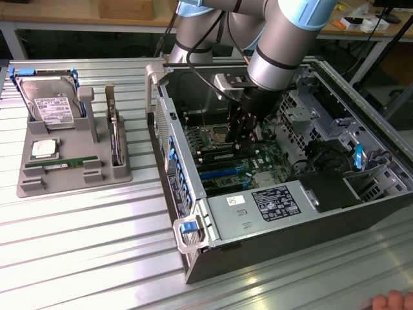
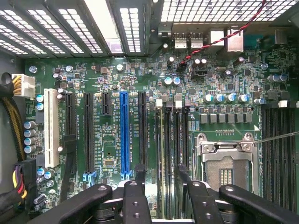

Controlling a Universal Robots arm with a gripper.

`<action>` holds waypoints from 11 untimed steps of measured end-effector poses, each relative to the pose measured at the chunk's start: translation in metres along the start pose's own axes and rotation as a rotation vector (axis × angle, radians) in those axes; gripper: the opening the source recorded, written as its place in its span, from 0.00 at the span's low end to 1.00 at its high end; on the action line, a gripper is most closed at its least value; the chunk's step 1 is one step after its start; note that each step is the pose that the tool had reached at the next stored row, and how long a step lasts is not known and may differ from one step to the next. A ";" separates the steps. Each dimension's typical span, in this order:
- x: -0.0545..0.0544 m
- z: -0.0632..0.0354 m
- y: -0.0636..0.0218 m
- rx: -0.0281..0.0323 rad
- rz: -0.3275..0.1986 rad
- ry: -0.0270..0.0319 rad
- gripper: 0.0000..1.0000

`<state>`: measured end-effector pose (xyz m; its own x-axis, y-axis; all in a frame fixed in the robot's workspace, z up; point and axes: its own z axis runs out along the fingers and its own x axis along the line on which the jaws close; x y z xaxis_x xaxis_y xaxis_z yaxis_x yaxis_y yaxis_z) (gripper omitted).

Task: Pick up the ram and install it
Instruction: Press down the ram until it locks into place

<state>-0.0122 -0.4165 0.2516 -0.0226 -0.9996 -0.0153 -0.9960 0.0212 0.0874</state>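
A long thin green ram stick (image 1: 61, 163) lies flat in the grey holder (image 1: 29, 184) on the exterior view's left, far from the arm. My gripper (image 1: 242, 143) reaches down inside the open computer case (image 1: 193, 258), just above the motherboard's memory slots (image 1: 216, 156). In the wrist view, the gripper (image 2: 161, 175) is open, its dark fingers (image 2: 139, 179) straddling the black slots (image 2: 174, 140). A thin green edge (image 2: 161, 149) runs along one slot in line with the gap; whether it is a seated stick I cannot tell. Nothing is held.
The holder also carries a hard drive (image 1: 48, 97), a square silver processor (image 1: 44, 148) and an upright card with a metal bracket (image 1: 115, 139). Beside the slots sit the empty processor socket (image 2: 224, 168) and a blue expansion slot (image 2: 124, 135). A person's hand (image 1: 390, 301) shows at the table's near corner.
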 end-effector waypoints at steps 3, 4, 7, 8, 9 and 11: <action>0.000 0.0000 0.0000 0.0000 0.000 0.0000 0.38; 0.000 0.0000 0.0000 0.0000 0.000 0.0000 0.38; 0.000 0.0000 0.0000 0.0000 0.000 0.0000 0.38; 0.000 0.0000 0.0000 0.0000 0.000 0.0001 0.38; 0.000 0.0000 0.0000 0.0000 0.000 0.0000 0.38; 0.000 0.0000 0.0000 0.0000 0.000 0.0000 0.45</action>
<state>-0.0122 -0.4165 0.2516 -0.0226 -0.9996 -0.0152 -0.9960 0.0212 0.0874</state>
